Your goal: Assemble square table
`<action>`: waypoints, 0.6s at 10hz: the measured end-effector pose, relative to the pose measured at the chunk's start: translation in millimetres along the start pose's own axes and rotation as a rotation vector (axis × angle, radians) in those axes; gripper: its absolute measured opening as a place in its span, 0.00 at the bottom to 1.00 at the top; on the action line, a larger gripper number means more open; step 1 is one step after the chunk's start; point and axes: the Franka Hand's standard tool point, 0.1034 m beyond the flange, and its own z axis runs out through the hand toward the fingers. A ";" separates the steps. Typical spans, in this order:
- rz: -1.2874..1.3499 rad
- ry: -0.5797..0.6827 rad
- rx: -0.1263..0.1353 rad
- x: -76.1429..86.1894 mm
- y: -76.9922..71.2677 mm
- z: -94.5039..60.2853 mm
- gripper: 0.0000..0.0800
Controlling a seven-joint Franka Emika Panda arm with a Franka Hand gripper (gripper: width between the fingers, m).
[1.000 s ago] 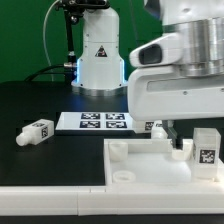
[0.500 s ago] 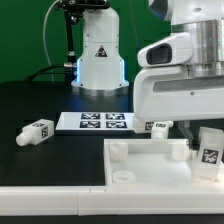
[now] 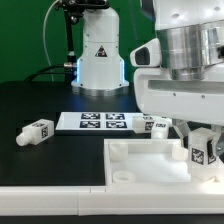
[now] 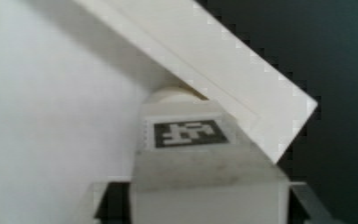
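Farthest left, a loose leg (image 3: 36, 131) bearing a black-and-white tag lay on the black table (image 3: 40, 100); the marker board (image 3: 98, 121) sat mid-table, a second leg (image 3: 158, 125) just beside its end. Rightmost, the gripper (image 3: 203, 142), jaws clamped narrow, held a tagged third leg (image 3: 204, 153) over the rim of the tray-like square top (image 3: 135, 162).

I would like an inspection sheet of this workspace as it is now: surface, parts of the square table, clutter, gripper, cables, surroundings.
Surface: black table, flat, carries the loose parts.
Job's things: white tabletop at the front; held leg tilted over its side at the exterior view's right; lying leg on its side at that view's left; third leg behind the tabletop, partly hidden by the arm.
Clutter: only the marker board, flat behind the tabletop.
Gripper: gripper shut on the held leg, one finger at each side.
Cables: dark cable beside the robot base.
Surroundings: green backdrop; black stand beside the robot base.
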 end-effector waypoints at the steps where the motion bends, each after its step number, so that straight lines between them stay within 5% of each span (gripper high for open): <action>1: 0.188 -0.027 0.015 -0.3 -0.2 0.3 0.36; 5: 0.195 -0.031 0.016 -1.0 -0.9 0.2 0.38; 6: -0.054 -0.027 0.000 -0.8 -2.8 -2.4 0.60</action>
